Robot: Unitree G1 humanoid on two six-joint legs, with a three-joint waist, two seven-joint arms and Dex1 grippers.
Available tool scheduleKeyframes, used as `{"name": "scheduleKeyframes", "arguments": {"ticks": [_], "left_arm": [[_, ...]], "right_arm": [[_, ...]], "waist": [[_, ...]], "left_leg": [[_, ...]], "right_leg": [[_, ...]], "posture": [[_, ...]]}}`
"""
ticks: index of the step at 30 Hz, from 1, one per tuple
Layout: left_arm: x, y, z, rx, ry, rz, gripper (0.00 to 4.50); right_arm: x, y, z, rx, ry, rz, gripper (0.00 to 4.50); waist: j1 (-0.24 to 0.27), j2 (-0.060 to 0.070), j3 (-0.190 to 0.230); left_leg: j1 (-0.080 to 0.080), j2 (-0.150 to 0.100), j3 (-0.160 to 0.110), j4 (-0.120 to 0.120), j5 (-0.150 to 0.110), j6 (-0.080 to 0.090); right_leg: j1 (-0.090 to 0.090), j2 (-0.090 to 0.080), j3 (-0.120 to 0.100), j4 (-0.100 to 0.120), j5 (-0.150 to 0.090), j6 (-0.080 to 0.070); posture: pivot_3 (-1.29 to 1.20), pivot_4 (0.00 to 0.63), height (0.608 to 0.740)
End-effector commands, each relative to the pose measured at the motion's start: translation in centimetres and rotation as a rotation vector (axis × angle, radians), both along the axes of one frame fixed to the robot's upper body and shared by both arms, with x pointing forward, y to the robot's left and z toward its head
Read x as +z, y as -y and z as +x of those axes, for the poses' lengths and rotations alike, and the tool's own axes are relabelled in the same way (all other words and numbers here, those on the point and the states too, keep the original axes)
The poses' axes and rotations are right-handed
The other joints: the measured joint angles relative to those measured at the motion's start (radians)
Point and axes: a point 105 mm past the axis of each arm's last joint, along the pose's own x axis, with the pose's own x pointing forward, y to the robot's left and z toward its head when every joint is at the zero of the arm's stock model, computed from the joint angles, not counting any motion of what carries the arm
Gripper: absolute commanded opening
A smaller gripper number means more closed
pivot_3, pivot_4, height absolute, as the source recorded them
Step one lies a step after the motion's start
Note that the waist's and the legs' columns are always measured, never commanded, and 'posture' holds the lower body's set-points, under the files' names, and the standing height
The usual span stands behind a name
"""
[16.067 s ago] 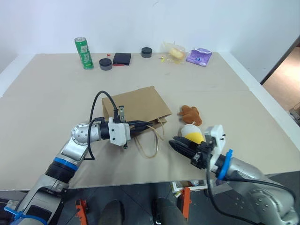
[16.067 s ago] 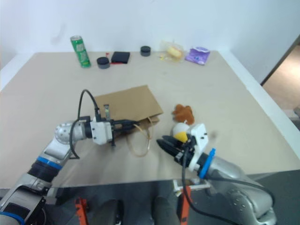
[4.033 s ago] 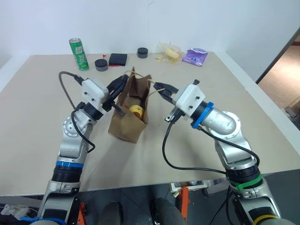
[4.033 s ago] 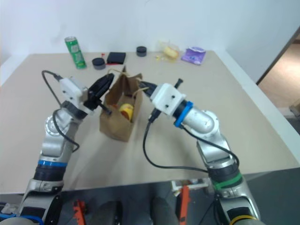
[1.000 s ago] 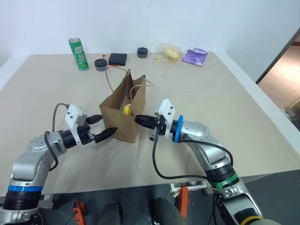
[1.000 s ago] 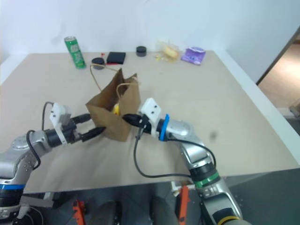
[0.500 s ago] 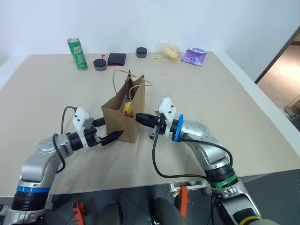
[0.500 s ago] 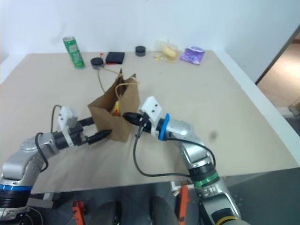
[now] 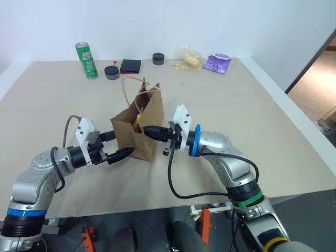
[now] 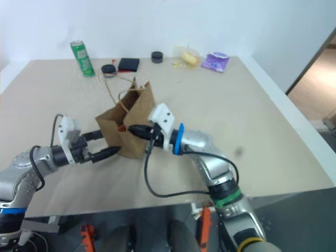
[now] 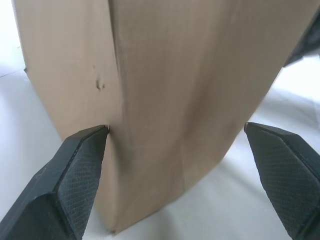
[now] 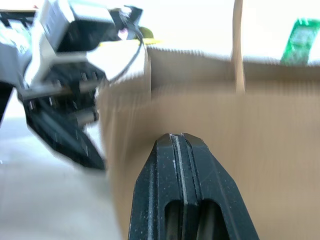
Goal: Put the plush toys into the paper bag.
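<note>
Standing upright near the middle of the desk (image 9: 247,105), the paper bag (image 9: 137,128) has its mouth up and its cord handles (image 9: 128,86) rising above the rim. A sliver of the yellow-and-white plush (image 9: 137,122) shows inside the bag. The left pincer (image 9: 116,148) is spread wide, its fingers (image 11: 80,165) flanking the bag's lower corner. The right pincer (image 9: 148,130) is pressed together, its tip at the bag's side wall. A green can (image 9: 84,59) stands at the far edge.

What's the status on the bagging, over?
Left gripper open astride paper bag. Right gripper shut against bag's side. Yellow plush inside. Nothing in the way.
</note>
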Motion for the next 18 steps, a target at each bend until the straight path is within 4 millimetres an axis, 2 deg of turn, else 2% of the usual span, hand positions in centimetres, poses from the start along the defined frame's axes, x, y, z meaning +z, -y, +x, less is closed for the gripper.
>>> {"name": "scheduleKeyframes", "arguments": {"ticks": [1, 5, 11, 18], "left_arm": [[0.9, 0.5, -0.4, -0.029, 0.042, 0.018, 4.50], [0.8, 0.5, -0.6, -0.034, 0.045, 0.033, 4.50], [0.9, -0.4, -0.6, -0.005, 0.047, 0.045, 4.50], [0.5, -0.4, -0.4, -0.002, 0.044, 0.043, 4.50]], "right_arm": [[0.6, -1.2, -0.1, 0.039, 0.029, -0.001, 0.03], [-0.4, -1.8, 0.3, 0.048, 0.031, -0.059, 0.03], [-0.8, 1.2, 0.2, 0.003, 0.016, -0.077, 0.03], [-0.4, 3.1, -1.8, 0.003, -0.002, -0.052, 0.03]], "waist": [[0.000, 0.000, 0.000], [0.000, 0.000, 0.000], [0.003, 0.000, 0.000], [0.000, 0.000, 0.000]], "left_leg": [[0.000, 0.000, 0.000, 0.000, 0.000, 0.000], [0.000, 0.000, 0.000, 0.000, 0.000, 0.000], [0.000, 0.000, 0.000, 0.000, 0.000, -0.001], [0.000, 0.002, 0.001, 0.000, -0.001, -0.001]], "right_leg": [[0.000, 0.000, 0.000, 0.000, 0.000, 0.000], [0.000, 0.000, 0.000, 0.000, 0.000, 0.000], [0.000, -0.001, 0.000, 0.000, -0.001, -0.001], [0.000, 0.001, 0.000, 0.000, -0.001, -0.001]], "posture": [[0.00, 0.150, 0.740], [0.00, 0.150, 0.740], [0.00, 0.150, 0.740], [0.00, 0.150, 0.740]]}}
